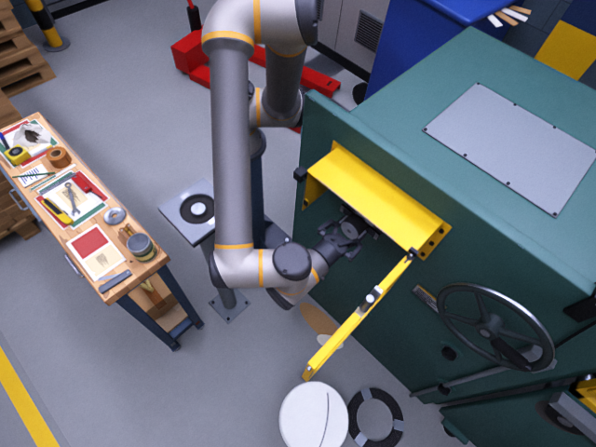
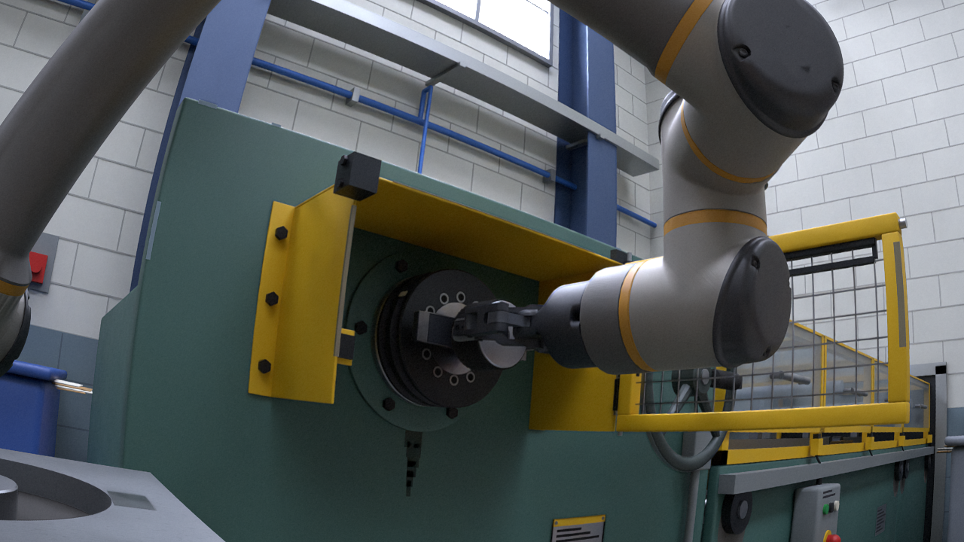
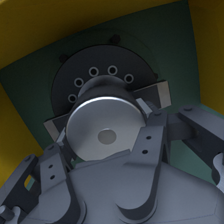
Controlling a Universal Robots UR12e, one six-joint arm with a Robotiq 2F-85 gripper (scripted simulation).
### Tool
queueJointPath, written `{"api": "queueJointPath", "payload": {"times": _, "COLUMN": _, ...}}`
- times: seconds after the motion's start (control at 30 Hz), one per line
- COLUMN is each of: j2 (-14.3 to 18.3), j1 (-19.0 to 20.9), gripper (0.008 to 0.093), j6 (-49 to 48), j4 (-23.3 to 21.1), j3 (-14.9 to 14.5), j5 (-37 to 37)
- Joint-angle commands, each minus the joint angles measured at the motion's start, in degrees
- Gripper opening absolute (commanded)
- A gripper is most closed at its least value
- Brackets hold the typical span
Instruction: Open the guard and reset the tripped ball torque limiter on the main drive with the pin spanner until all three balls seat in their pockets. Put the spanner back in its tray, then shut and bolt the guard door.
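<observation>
The black torque limiter sits on the green machine's front wall inside the yellow guard housing, a disc with a ring of small holes and a silver hub at its centre. I hold the pin spanner in my gripper, a dark flat bar lying across the limiter's face behind the hub, with its pale ends showing on either side. The yellow mesh guard door stands swung open to the right. In the side camera the door juts out from the machine below my wrist.
The wooden workbench with trays and small tools stands to the left of the arm's pedestal. A black handwheel projects from the machine to the right of the door. A white disc and a black ring lie on the floor.
</observation>
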Motion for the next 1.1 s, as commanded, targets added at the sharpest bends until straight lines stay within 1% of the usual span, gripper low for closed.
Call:
{"api": "queueJointPath", "payload": {"times": 0.0, "j2": -0.1, "j1": 0.0, "gripper": 0.008, "j6": 0.0, "j4": 0.12, "j3": -0.1, "j5": 0.0}}
{"api": "queueJointPath", "payload": {"times": 1.07, "j2": -0.63, "j1": 0.76, "gripper": 0.008, "j6": 0.0, "j4": -0.25, "j3": 0.8, "j5": 0.76}}
